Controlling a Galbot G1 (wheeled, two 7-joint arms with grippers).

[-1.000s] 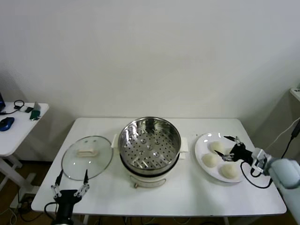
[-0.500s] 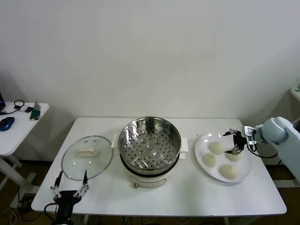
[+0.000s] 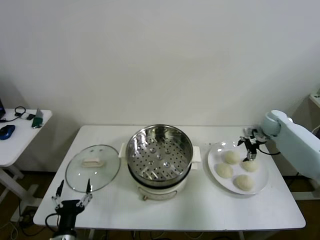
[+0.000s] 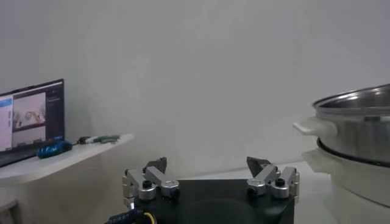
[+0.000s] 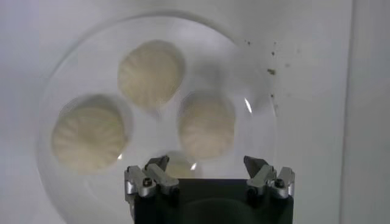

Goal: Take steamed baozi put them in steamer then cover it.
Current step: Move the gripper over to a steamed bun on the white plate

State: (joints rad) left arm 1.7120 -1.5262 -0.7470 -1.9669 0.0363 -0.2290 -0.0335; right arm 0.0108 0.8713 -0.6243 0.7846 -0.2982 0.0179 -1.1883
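White rectangular table (image 3: 200,210) fills the frame's lower half; right gripper (image 3: 248,148), released, hovers over four cream-white round baozi (image 3: 231,157) on a flat white plate (image 3: 214,156) right of centre; large shiny steel steamer (image 3: 159,155) sits centre; left gripper (image 3: 70,203), released, idles at lower left.

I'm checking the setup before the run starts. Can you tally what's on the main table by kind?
Baozi: 4, all on the plate
Plate: 1
Steamer: 1
Glass lid: 1
Total: 7
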